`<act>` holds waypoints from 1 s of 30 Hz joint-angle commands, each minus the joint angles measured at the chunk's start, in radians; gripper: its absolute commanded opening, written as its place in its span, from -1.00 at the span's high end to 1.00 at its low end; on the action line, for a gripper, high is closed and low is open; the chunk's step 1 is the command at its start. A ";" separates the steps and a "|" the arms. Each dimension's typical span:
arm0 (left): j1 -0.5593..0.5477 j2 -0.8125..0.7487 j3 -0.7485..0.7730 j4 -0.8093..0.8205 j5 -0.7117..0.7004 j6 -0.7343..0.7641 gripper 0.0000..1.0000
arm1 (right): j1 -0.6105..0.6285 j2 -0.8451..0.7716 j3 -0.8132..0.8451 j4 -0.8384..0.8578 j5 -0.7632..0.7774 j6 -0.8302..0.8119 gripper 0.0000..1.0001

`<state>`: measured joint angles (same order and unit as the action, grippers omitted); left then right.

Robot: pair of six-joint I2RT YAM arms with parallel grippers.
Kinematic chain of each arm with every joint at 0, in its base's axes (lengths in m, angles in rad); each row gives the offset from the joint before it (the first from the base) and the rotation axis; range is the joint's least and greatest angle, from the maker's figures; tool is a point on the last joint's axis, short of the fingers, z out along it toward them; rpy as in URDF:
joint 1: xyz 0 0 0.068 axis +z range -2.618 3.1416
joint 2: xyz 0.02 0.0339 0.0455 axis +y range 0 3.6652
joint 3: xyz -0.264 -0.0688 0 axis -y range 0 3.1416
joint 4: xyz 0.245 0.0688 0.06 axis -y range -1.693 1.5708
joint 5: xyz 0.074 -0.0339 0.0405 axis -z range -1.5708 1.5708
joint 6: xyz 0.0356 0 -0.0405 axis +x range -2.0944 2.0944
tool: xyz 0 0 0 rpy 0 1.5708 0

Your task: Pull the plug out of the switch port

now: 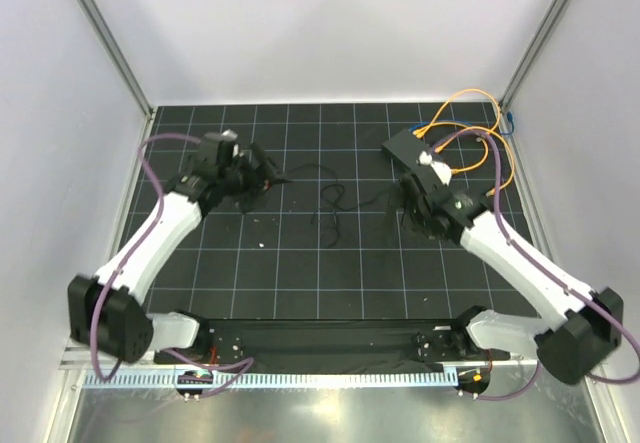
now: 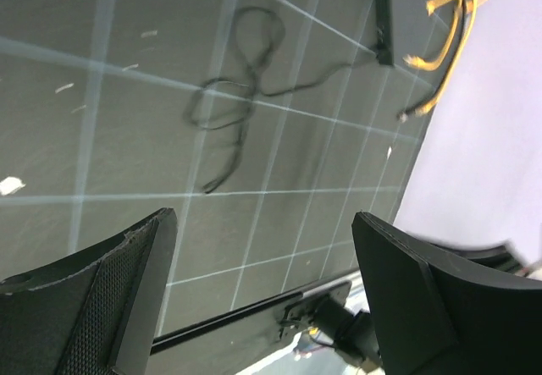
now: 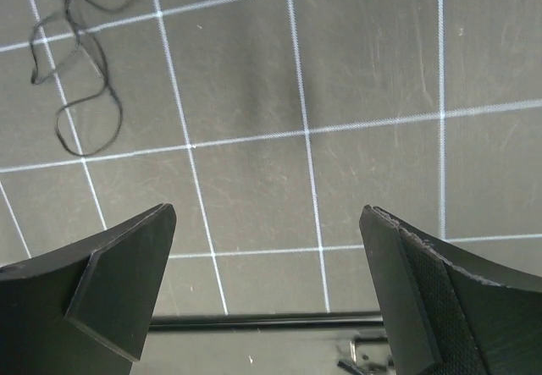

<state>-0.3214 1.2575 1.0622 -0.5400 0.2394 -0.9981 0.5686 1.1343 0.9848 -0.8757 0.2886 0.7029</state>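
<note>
Here, the left gripper (image 1: 258,171) hovers at about 10 o'clock on the gridded tabletop (image 1: 300,283), its jaws spread wide and holding nothing. At the centre lies a loose tangle of thin black wire (image 1: 331,206), one strand of which runs off toward 2 o'clock. There it meets the near edge of the flat black switch box (image 1: 407,147) at what looks like the switch port (image 2: 382,51). The plug seated there is too small to tell apart from the wire. The right gripper (image 1: 415,203), also wide open and empty, hangs just at the box's 6 o'clock side and faces down at bare grid. Orange cables (image 2: 445,4) loop out from the box toward 2 o'clock. Nothing has been grasped yet, and the hazards look plain. The box appears light and unfastened, so a one-armed pull could drag it along instead of freeing the plug. A pinch on the thin wire rather than the plug body could strain it, and a careless approach might snag the orange cables.
</note>
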 commanded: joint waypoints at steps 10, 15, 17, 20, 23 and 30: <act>-0.208 0.419 0.568 -0.227 0.035 0.328 -0.67 | -0.377 0.407 0.414 -0.042 -0.210 -0.210 -0.98; -0.263 0.506 0.637 -0.261 0.003 0.440 -0.64 | -0.444 0.564 0.523 -0.008 -0.218 -0.094 -0.94; -0.283 0.543 0.659 -0.229 0.000 0.460 -0.63 | -0.461 0.628 0.574 0.033 -0.238 -0.089 -0.92; -0.327 0.595 0.724 -0.186 -0.107 0.489 -0.57 | -0.480 0.723 0.659 0.041 -0.250 -0.101 -0.91; -0.384 0.681 0.818 -0.160 -0.205 0.582 -0.57 | -0.510 0.809 0.747 0.004 -0.252 -0.103 -0.89; -0.429 0.901 1.034 -0.146 -0.189 0.655 -0.55 | -0.556 0.872 0.767 0.050 -0.273 -0.059 -0.76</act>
<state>-0.7490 2.1174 2.0163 -0.7193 0.0563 -0.4034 0.0238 2.0083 1.7096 -0.8513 0.0311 0.6090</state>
